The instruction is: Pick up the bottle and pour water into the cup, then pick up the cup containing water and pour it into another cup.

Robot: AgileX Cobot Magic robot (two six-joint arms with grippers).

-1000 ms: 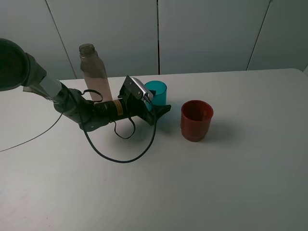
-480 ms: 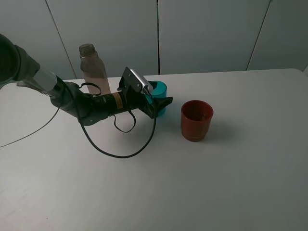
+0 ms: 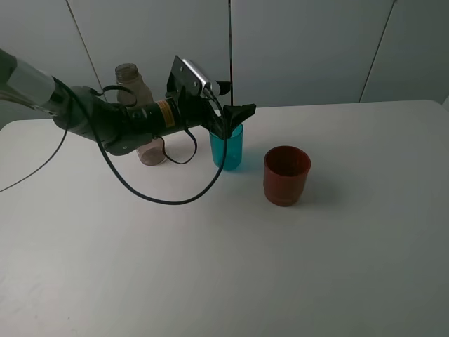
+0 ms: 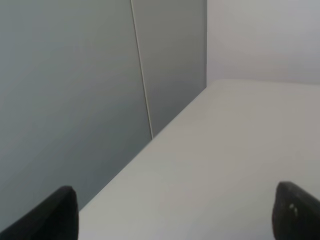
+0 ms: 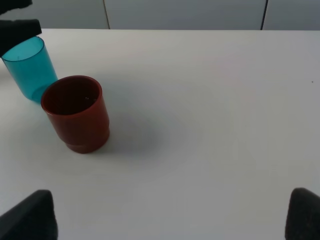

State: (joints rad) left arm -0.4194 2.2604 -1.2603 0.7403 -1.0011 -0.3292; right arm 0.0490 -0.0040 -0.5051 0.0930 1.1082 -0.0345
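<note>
The teal cup (image 3: 226,146) stands upright on the white table (image 3: 210,267); it also shows in the right wrist view (image 5: 30,70). The red-brown cup (image 3: 286,175) stands to its right, a small gap apart, and shows in the right wrist view (image 5: 77,112). The grey-brown bottle (image 3: 131,78) stands upright behind my left arm, mostly hidden by it. My left gripper (image 3: 230,105) is open and empty, just above the teal cup's rim; its wrist view shows only bare table between the fingertips (image 4: 60,210). My right gripper (image 5: 167,220) is open and empty, well apart from both cups.
A black cable (image 3: 161,200) loops from my left arm through the air in front of the bottle. Grey wall panels (image 3: 302,49) stand behind the table's far edge.
My left gripper has risen from table level beside the teal cup to just above its rim. The cup stays on the table. The bottle and the red-brown cup have not moved.
</note>
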